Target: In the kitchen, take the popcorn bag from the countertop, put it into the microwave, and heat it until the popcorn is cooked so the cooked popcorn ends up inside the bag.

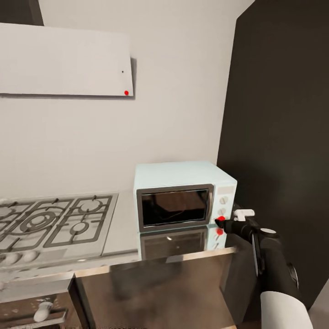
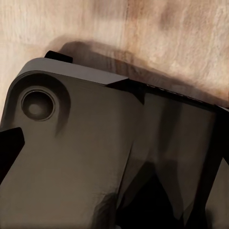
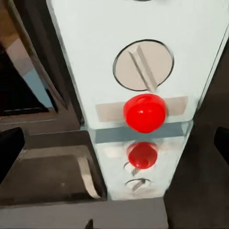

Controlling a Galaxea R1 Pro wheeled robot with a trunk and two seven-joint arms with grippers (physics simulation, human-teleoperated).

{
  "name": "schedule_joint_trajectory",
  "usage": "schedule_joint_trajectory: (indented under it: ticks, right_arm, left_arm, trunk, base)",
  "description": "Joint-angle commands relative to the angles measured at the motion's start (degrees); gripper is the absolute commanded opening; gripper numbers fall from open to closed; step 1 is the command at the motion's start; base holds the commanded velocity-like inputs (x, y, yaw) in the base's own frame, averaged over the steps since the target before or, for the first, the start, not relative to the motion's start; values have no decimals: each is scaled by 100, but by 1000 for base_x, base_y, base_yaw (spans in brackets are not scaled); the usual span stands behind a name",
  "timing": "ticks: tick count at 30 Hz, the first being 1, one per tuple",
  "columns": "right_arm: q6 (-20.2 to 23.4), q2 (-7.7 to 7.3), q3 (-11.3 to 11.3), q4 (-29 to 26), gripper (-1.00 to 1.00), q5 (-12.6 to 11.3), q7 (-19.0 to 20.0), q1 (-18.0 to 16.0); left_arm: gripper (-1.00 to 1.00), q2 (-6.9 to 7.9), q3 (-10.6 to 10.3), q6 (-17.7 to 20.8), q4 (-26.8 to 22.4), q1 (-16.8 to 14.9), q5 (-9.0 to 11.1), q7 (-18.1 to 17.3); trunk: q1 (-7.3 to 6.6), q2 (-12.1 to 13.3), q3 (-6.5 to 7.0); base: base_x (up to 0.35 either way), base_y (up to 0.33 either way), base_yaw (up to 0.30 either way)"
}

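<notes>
Head view: microwave [image 1: 185, 197] sits on the glossy countertop [image 1: 123, 228] beside the gas hob [image 1: 55, 219], door shut. Popcorn bag likely behind the dark glass; cannot confirm. Right arm reaches forward, right gripper [image 1: 225, 222] at the red button [image 3: 144, 112] under the lower knob [image 3: 143, 65], presumably to start heating. Fingertips at frame edges: spread wide. Left gripper's fingers: cannot tell.
</notes>
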Motion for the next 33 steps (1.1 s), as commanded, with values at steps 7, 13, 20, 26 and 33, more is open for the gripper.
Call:
schedule_joint_trajectory:
  ticks: [7,13,20,26,33]
  right_arm:
    - [11,2,-24,17,100,33,49,-6]
    - [11,1,-111,28,100,335,39,8]
    - [11,1,-278,21,100,483,62,12]
    - [5,8,-279,21,100,472,70,12]
    - [-53,12,-281,50,100,399,318,12]
  left_arm:
    - [100,4,-44,-18,6,-5,43,7]
    - [100,-10,-52,-17,6,-5,48,7]
    - [100,-11,-48,-18,6,-5,51,7]
    - [100,-5,-43,-18,6,-5,49,7]
    - [100,-5,-46,-18,6,-5,48,7]
  trunk:
    - [0,-5,-7]
    - [0,-5,-7]
    - [0,-5,-7]
    - [0,-5,-7]
    - [0,-5,-7]
  base:
    - [0,0,251]
    - [-15,-38,30]
    - [-73,-155,1]
    - [-5,-10,0]
    - [0,0,0]
